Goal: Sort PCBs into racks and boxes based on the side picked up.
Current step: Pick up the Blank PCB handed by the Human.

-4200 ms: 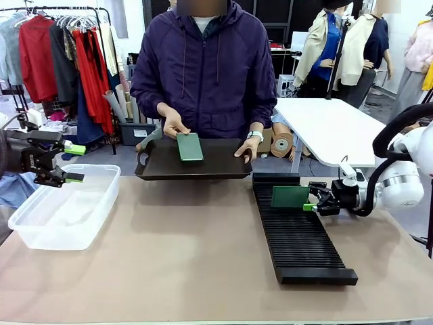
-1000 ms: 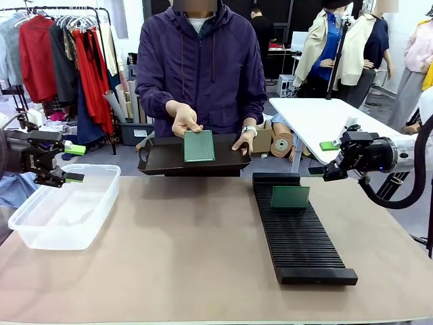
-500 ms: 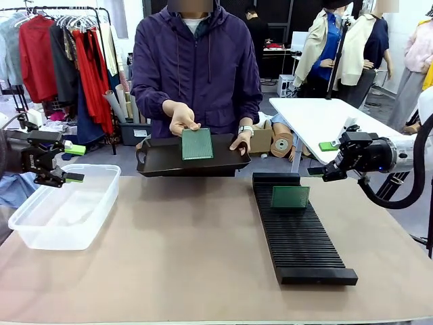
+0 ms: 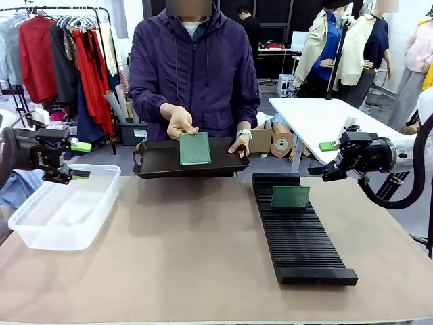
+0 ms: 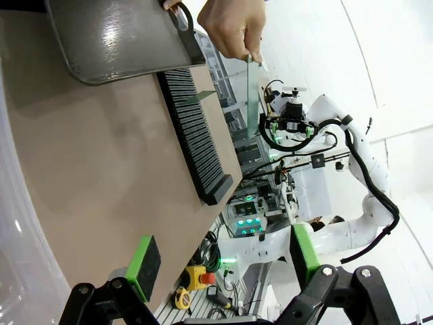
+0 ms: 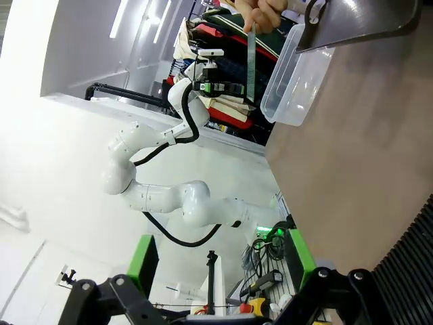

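Both grippers are spread and hold nothing: left gripper (image 4: 80,160) hangs above the clear box (image 4: 40,230) at the tabletop's (image 4: 169,257) left edge, right gripper (image 4: 323,158) near its far right corner, apart from the rack (image 4: 301,237). One PCB (image 4: 290,196) stands in the rack's far slots. Person's hand (image 4: 180,122) holds a second PCB (image 4: 195,148), dotted face visible, over the black tray (image 4: 155,164) at the far edge.

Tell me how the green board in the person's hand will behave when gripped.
Probably stiff: the PCB looks flat though held by one edge. Likely light: the hand holds it by fingertips. Seen edge-on it is very thin, so it could slip.
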### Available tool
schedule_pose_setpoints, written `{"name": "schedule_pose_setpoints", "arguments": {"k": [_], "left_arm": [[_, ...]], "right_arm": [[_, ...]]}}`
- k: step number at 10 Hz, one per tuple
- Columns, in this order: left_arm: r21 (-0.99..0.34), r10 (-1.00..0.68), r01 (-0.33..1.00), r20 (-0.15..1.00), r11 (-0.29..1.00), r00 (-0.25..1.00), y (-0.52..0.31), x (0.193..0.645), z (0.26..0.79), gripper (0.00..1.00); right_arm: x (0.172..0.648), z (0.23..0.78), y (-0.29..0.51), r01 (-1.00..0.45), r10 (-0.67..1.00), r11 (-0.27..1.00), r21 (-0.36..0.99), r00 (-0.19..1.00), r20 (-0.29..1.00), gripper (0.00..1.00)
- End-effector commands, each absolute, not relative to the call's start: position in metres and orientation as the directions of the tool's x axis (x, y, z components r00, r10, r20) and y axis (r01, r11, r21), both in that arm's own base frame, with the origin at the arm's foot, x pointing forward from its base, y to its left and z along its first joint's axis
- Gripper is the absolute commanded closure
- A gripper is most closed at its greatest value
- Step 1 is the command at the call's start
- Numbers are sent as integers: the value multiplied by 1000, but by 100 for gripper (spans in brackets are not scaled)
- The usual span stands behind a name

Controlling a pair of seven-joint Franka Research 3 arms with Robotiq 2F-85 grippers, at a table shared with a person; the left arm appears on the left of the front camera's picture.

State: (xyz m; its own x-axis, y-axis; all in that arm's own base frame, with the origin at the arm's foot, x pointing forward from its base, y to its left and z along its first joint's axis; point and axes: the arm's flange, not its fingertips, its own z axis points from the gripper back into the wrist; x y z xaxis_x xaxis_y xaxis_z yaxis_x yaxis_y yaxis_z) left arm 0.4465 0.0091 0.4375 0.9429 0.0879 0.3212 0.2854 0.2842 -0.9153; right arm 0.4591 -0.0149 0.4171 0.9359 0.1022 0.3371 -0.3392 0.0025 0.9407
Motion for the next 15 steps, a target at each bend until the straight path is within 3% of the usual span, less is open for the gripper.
{"name": "schedule_pose_setpoints", "arguments": {"k": [1, 6, 10, 15], "left_arm": [[-917, 75, 327, 351, 227, 933, -5, 472, 432, 0], [-933, 50, 353, 357, 76, 933, -60, 501, 406, 0], [-925, 87, 377, 379, 37, 921, -103, 503, 396, 0], [-904, 7, 428, 428, 9, 904, -151, 534, 394, 0]], "right_arm": [[460, 419, -13, -345, 106, 14, 939, 934, 341, 0], [460, 419, -13, -345, 106, 14, 939, 934, 341, 0], [460, 419, -13, -345, 106, 14, 939, 934, 341, 0], [460, 419, -13, -345, 106, 14, 939, 934, 341, 0]]}}
